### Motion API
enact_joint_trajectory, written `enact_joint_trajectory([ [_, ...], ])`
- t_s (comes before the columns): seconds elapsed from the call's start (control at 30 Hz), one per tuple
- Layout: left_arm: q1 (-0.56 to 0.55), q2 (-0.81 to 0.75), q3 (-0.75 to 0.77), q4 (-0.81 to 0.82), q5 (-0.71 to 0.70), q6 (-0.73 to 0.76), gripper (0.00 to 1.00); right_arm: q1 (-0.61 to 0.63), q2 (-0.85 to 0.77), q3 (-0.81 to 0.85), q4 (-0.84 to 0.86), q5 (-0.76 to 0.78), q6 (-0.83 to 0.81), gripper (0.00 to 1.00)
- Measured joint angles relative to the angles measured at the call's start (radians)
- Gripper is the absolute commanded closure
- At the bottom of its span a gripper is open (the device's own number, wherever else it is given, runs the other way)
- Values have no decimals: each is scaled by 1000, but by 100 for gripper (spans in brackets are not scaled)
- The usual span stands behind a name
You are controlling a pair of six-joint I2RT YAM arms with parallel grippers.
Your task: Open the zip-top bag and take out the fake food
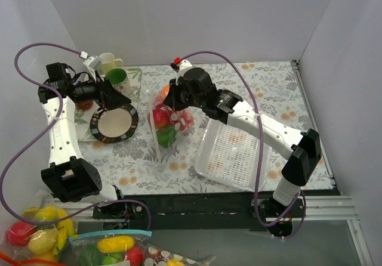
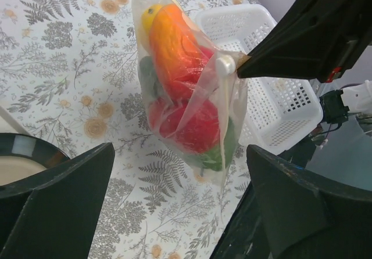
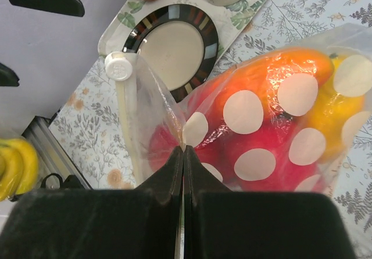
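Right wrist view has the right claw [image 3: 183, 151] pressed together on a fold of clear film near the top of the zip-top bag [image 3: 273, 114], just beside the whitish zip strip [image 3: 123, 131], whose round white slider [image 3: 119, 67] sits at the strip's upper end. Pinching there probably serves to hold the mouth up and steady so the other arm can work the slider or pull the opposite lip. Whether the bag hangs free or rests on the flowered tabletop [image 1: 197, 84] I cannot tell, nor whether the mouth is parted at all. Fake food [image 3: 273, 67] is inside the bag, with orange and yellow pieces high and red ones lower. The left claw [image 2: 179, 148] is spread wide and aimed at the bag from well apart, touching nothing. A white basket [image 2: 279, 102] lies just beyond the bag on the side away from the left claw, a likely place for the food. On the bag's other side are a striped-rim plate [image 3: 174, 44] on a floral tray [image 3: 116, 32], a green cup [image 1: 116, 76] and a cream mug [image 1: 107, 62]. The plate lies under the left claw's line to the bag, so a low approach could clip it.
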Motion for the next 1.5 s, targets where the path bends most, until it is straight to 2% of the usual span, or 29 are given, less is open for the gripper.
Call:
enact_joint_trajectory([
  [0.13,25,13,3,-92,56,130,2,25,5,-41,59,54,37,99],
  [0.4,-36,-39,-196,-168,111,302,2,35,5,-97,147,111,99,99],
  [0.53,-69,-69,-209,-114,141,265,2,39,5,-105,154,119,119,99],
  [0.63,-112,-111,-248,26,132,154,2,46,5,-105,168,120,135,99],
  [0.77,-193,-185,-362,226,77,10,8,55,6,-105,176,120,143,99],
  [0.9,-236,-225,-417,372,12,-100,26,58,10,-105,176,122,147,99],
  [1.1,-242,-227,-431,536,-67,-198,35,61,19,-105,176,123,155,99],
  [1.2,-242,-220,-431,576,-83,-217,54,63,19,-105,176,122,160,99],
  [1.23,-242,-214,-430,585,-85,-223,71,63,19,-105,176,122,161,99],
  [1.33,-241,-177,-425,606,-88,-238,90,65,18,-105,176,122,161,99],
  [1.37,-241,-161,-420,607,-87,-242,100,66,18,-106,177,122,161,99],
  [1.5,-242,-110,-395,605,-86,-251,100,65,13,-129,182,122,164,99],
])
